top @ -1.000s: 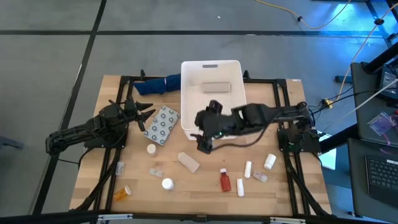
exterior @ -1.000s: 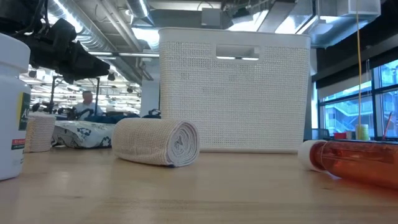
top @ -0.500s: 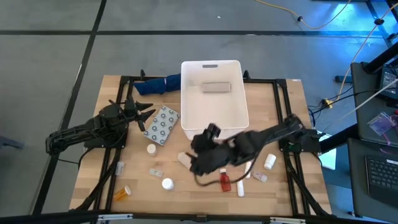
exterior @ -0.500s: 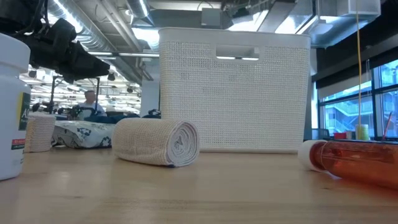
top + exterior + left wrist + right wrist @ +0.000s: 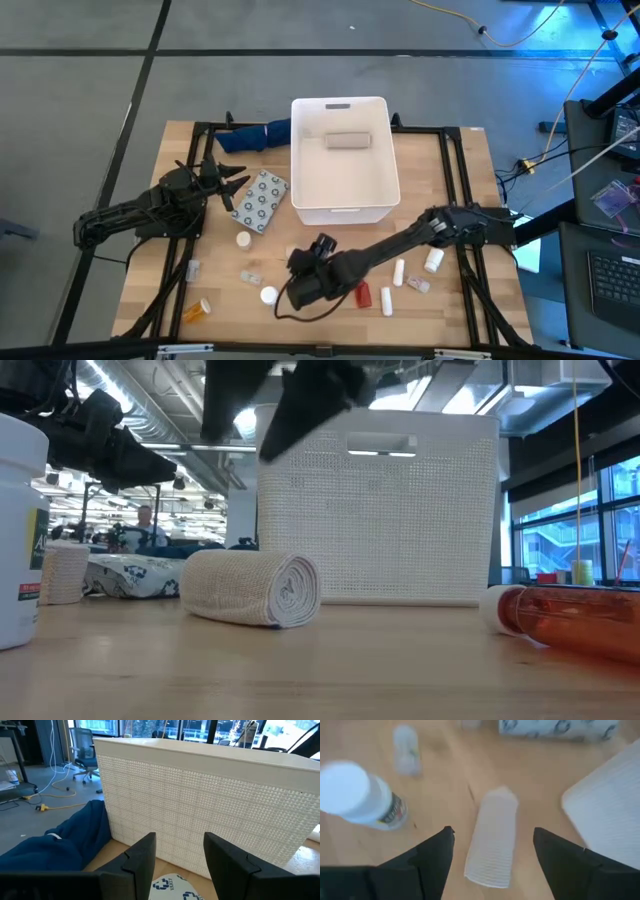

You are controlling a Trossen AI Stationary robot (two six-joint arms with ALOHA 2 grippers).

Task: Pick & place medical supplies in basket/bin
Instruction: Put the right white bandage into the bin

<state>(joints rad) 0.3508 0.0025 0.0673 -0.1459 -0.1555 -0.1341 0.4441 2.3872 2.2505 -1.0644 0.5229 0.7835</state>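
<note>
Sitting at upper centre of the high view: white tub, one grey item inside. Reaching toward lower centre: right gripper, fingers spread, holding nothing, hovering over beige roll. Waiting at left: left gripper, fingers parted, holding nothing, beside patterned pouch.

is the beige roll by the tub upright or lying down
Lying on its side: the low view shows the beige roll resting lengthwise on the table, its spiral end facing sideways.

Grey floor surrounds the wooden table; an office chair stands before tall windows.
</note>
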